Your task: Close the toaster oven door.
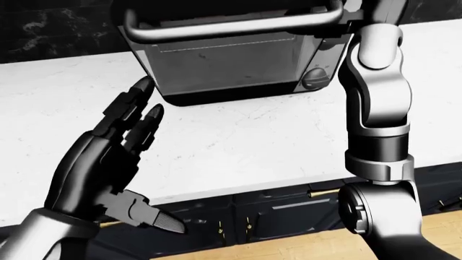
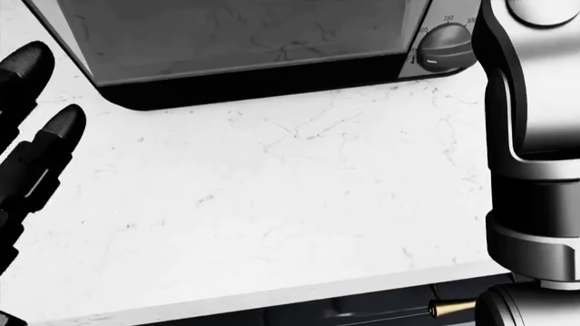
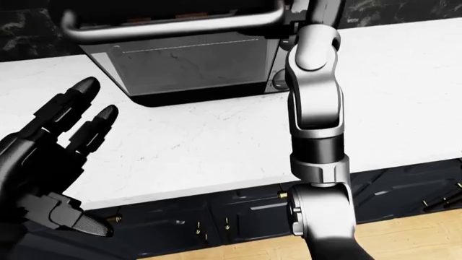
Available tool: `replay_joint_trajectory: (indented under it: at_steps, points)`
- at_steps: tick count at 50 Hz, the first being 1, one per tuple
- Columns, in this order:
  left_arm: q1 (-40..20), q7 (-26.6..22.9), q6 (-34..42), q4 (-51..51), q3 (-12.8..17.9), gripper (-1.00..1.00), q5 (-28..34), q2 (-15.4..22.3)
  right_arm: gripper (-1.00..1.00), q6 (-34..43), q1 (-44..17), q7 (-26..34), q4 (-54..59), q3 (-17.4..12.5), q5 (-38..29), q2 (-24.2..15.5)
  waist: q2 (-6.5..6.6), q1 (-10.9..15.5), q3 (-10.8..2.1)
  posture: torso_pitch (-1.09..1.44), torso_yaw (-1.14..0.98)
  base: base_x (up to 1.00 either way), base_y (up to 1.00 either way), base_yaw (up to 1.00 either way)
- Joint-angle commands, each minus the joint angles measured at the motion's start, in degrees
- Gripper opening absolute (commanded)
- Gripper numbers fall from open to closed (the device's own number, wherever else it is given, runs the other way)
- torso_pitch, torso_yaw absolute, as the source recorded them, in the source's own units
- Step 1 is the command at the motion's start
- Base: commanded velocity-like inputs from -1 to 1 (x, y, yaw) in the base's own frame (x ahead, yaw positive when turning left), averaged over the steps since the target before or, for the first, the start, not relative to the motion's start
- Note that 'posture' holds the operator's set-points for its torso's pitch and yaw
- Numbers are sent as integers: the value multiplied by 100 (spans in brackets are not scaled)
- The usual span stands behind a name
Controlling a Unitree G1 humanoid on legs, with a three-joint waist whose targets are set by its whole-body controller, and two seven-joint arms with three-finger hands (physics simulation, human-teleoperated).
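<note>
- Toaster oven (image 1: pixel 238 65): you have it at the top centre of the left-eye view, standing on the white marble counter (image 1: pixel 238 146). Grey glass-fronted door (image 1: pixel 227 59), dark base strip beneath it.
- Door handle (image 1: pixel 231 24): a grey bar running across the top of both eye views, above the glass. The door looks tipped outward toward you, though the steep downward angle makes that hard to confirm.
- Control knob (image 2: pixel 444 49): round and dark, at the oven's right side, with printed numerals beside it in the head view.
- Left hand (image 1: pixel 108 162): yours, black, at the lower left of the left-eye view. Fingers (image 1: pixel 141 103) spread and straight, thumb splayed toward the bottom, gripping nothing. It hovers over the counter, to the left of the oven and apart from it.
- Right arm (image 1: pixel 375 108): silver with a dark band, rising along the right of the left-eye view and passing the oven's right edge by the knob. Its hand runs out of the top of every view, so you cannot tell whether it is open or closed.
- Cabinets (image 1: pixel 274 211): dark fronts with brass pulls below the counter edge.
- Floor (image 1: pixel 303 246): light wood, at the bottom of the eye views.
</note>
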Motion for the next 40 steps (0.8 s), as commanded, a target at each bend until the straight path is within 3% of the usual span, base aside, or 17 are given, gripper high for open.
replay_joint_trajectory:
  at_steps: [1,13,18,24,32,40]
  points:
    - [-90,134,-329,-83,-3,100,-70,203,100,-327,-311,-155,-324,-124,-41,-93,2,-10,-190,0,0,0,0,0]
    - [-351,479,-614,-83,-546,100,-294,643,100,-315,-355,-168,-297,-136,-10,-125,9,-6,-190,0,0,0,0,0]
    - [-898,668,-236,-83,-596,100,-537,598,100,-310,-345,-179,-303,-146,2,-134,14,-6,-198,0,0,0,0,0]
    - [-1060,484,-202,-83,-1049,100,-210,546,100,-308,-338,-194,-309,-149,17,-142,16,-9,-202,0,0,0,0,0]
    - [-1674,149,643,-83,-1262,100,429,-233,100,-276,-340,-200,-356,-155,38,-153,-12,-7,-207,0,0,0,0,0]
    - [-2187,-860,1510,-81,-1376,100,1705,-1148,100,-243,-345,-200,-389,-161,59,-173,-56,0,-204,0,0,0,0,0]
